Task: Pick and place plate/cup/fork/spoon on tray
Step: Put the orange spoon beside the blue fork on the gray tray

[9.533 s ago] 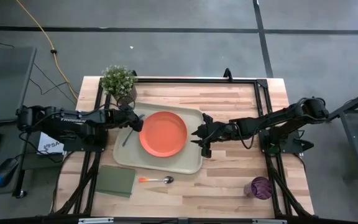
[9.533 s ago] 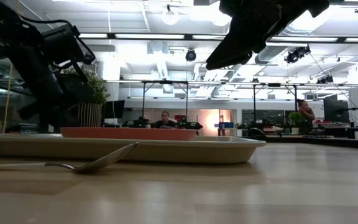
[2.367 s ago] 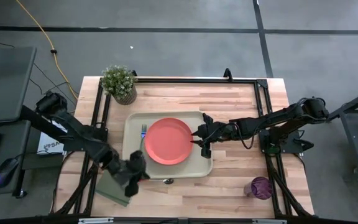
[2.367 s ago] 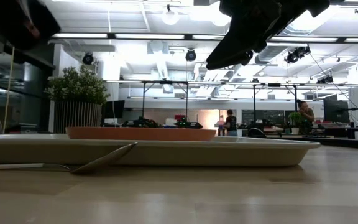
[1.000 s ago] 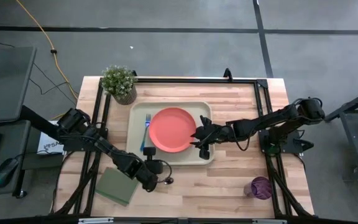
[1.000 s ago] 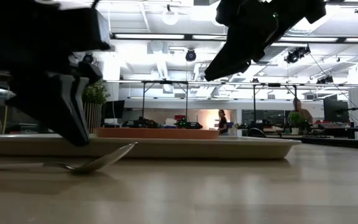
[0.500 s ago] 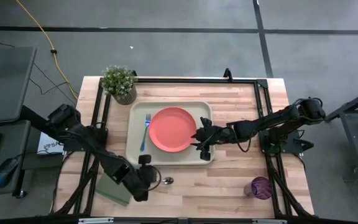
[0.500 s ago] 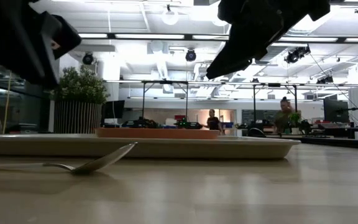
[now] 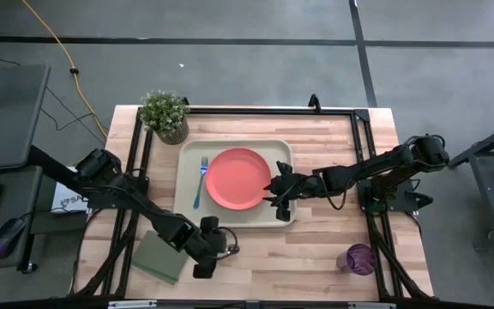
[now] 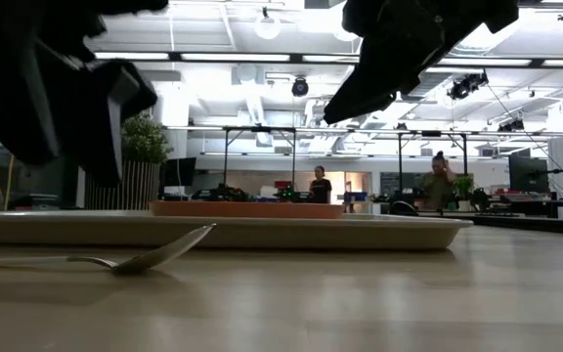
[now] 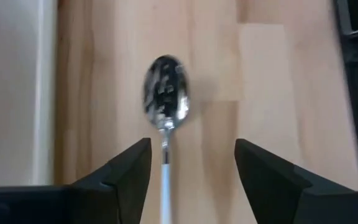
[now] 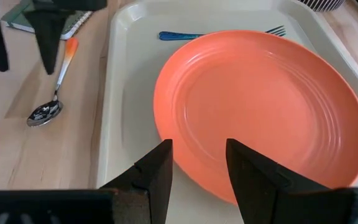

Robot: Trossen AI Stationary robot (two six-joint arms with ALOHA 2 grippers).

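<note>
The spoon (image 11: 165,93) lies flat on the table just off the tray's near rim, with its orange handle (image 12: 70,46) pointing toward the table's left. My left gripper (image 11: 191,168) hovers open above that handle, one finger on each side, touching nothing. The cream tray (image 9: 185,206) holds the orange plate (image 9: 239,178) and, left of it, the blue-handled fork (image 9: 201,180). My right gripper (image 12: 199,162) hangs open over the tray's right rim and the plate's right edge. The purple cup (image 9: 360,257) stands on the table at the near right.
A potted plant (image 9: 165,114) stands at the table's far left corner. A dark green pad (image 9: 159,256) lies at the near left, beside my left arm. Bare wood lies between the tray and the cup. People move about in the room behind.
My left gripper moved from over the tray's left side a long way toward the near edge, and is now over the spoon's handle. The tray has shifted right and straightened, with the plate and fork on it; the spoon has stayed where it was.
</note>
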